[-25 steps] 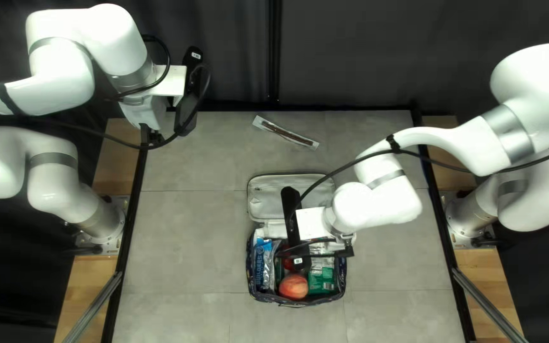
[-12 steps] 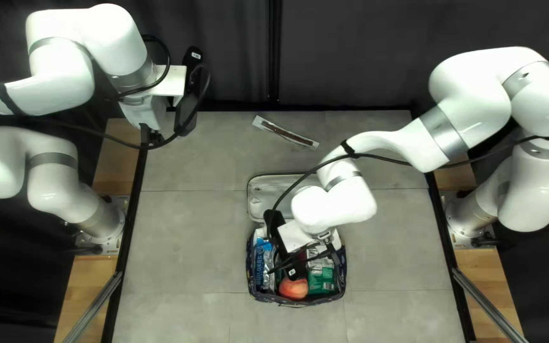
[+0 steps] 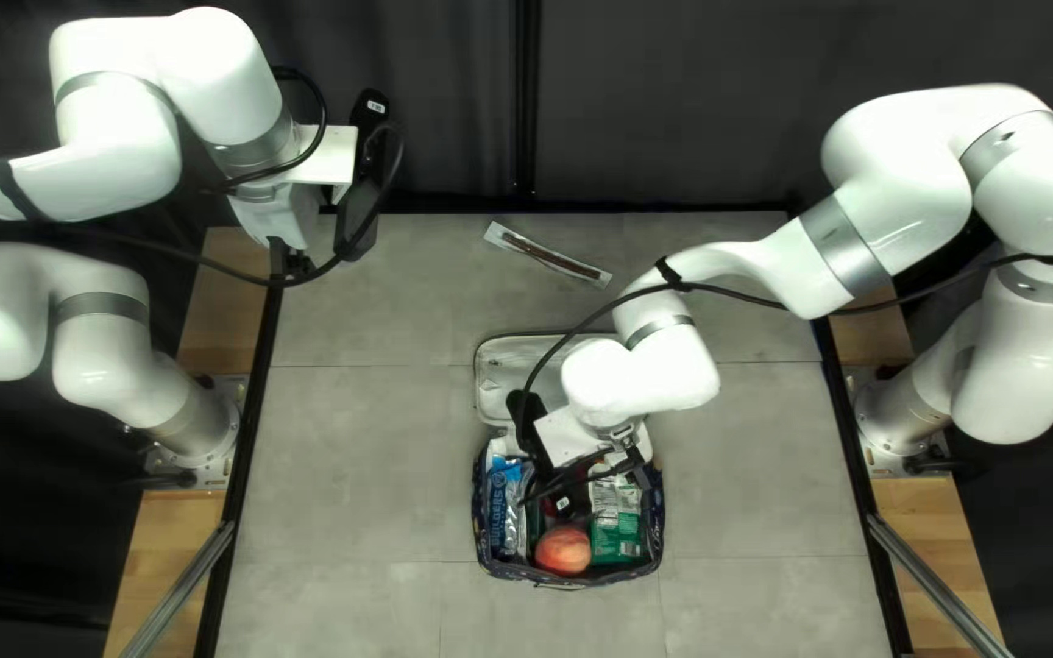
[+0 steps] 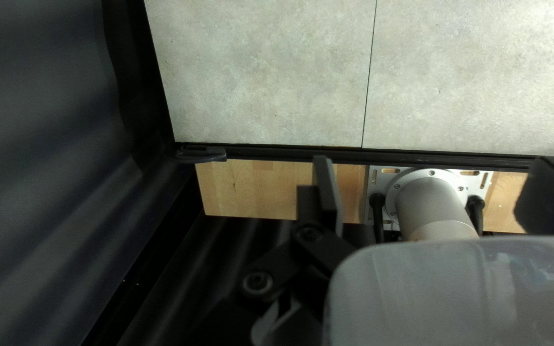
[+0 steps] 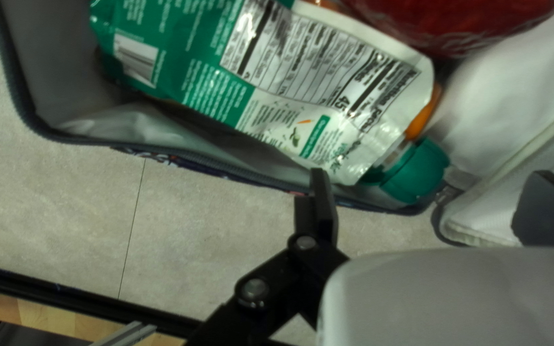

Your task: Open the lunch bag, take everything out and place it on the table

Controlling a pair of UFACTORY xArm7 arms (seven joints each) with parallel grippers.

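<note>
- Lunch bag [image 3: 570,578] open on table [image 3: 353,457], apple [image 3: 563,548], green pouch [image 3: 616,528] and blue packet [image 3: 504,512] inside
- Right gripper [image 3: 586,480] newly swung down over pouch's cap [image 5: 411,173], spread wide, empty; grab seems next
- Left gripper [image 4: 433,192] idle, wide open, far left; snack stick [image 3: 549,256] already out

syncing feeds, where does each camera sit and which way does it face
Top left view: above the table's near edge, slanting toward the curtain; left arm, right arm show.
Left wrist view: on the left arm, looking down at the table's edge; its base, open jaws show.
Right wrist view: above the open lunch bag, facing the green squeeze pouch; open jaws show.
Shared: top left and right wrist both show bag, pouch.
</note>
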